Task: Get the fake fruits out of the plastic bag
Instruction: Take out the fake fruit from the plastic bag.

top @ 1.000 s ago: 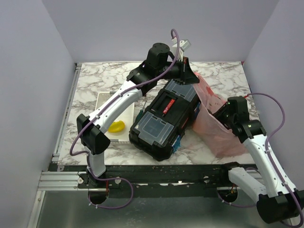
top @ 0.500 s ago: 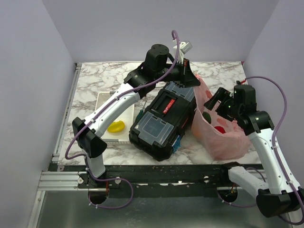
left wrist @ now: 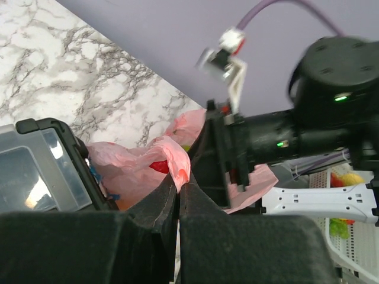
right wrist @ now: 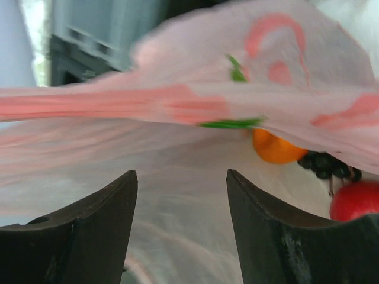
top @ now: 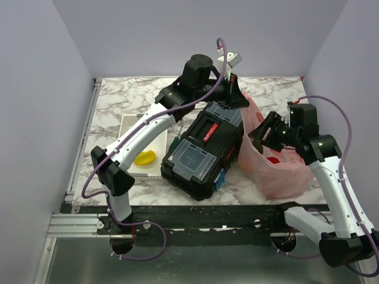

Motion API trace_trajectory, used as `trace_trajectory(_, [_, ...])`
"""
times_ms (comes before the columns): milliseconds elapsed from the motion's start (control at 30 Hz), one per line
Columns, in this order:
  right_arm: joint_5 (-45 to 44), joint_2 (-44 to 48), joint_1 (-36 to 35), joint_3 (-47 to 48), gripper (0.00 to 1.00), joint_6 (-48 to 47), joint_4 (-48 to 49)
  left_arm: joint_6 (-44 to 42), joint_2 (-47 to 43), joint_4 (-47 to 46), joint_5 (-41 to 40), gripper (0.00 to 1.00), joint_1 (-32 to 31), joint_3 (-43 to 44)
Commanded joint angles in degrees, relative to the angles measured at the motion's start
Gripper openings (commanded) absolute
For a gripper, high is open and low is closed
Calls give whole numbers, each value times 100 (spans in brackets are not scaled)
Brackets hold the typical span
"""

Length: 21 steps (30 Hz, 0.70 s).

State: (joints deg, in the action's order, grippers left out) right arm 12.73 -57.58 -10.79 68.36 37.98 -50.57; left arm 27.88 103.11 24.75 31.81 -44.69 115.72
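Plastic bag (top: 281, 174) lies right of centre in top view, beside toolbox (top: 204, 148). Left tool (left wrist: 179, 182) pinches bag rim, closed on it. Right tool (right wrist: 180, 177) gapes empty at mouth; orange (right wrist: 273, 148), grape bunch (right wrist: 328, 164), red apple (right wrist: 355, 201) inside.

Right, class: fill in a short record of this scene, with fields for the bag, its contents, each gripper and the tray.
bag: plastic bag, right of the toolbox
inside bag: orange, grape bunch, red apple
left gripper: shut on the bag's edge
right gripper: open, empty, at the bag's mouth
white tray: holds a yellow fruit
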Motion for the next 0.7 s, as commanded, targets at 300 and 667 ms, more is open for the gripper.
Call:
trace_trajectory(300, [-578, 33, 7, -2547, 67, 976, 1979, 365, 94, -358, 331, 0, -391, 174])
trace_trajectory(667, [-1093, -483, 6, -3270, 81, 1116, 2581, 439, 100, -465, 422, 0, -581, 117])
